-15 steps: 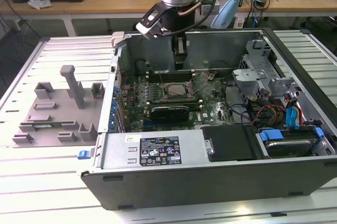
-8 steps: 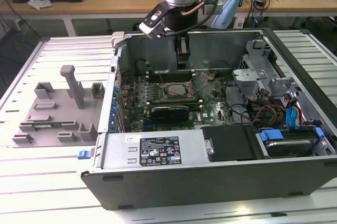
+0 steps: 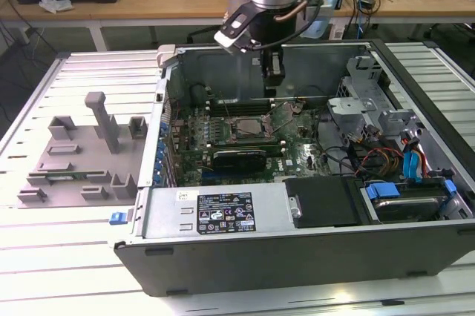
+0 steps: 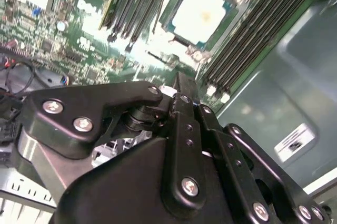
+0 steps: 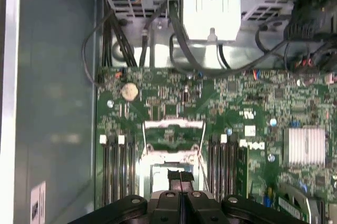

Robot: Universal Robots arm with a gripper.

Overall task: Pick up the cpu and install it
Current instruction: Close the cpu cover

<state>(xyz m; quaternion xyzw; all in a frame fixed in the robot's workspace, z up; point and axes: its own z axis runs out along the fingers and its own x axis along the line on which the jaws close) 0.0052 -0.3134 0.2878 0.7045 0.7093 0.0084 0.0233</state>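
The cpu [image 4: 202,13], a silvery square plate with a darker rim, lies flat inside the motherboard socket [image 3: 249,127], whose metal frame [image 5: 174,129] stands swung open. In the first wrist view a pale strip of the cpu [image 5: 159,181] shows just beside the fingertips. My gripper [image 3: 272,92] hangs inside the open computer case, a little above the board and slightly off to the socket's side. Its two black fingers are pressed together with nothing between them, in both wrist views [image 4: 179,84] [image 5: 180,175].
Memory slots [image 5: 116,166] flank the socket on both sides. A long black expansion card [image 3: 239,158] lies in front of it, and a power supply [image 3: 215,212] nearer still. A drive cage [image 3: 356,108] and loose cables [image 3: 386,160] crowd the exterior view's right. A grey fixture tray [image 3: 82,160] sits outside the case.
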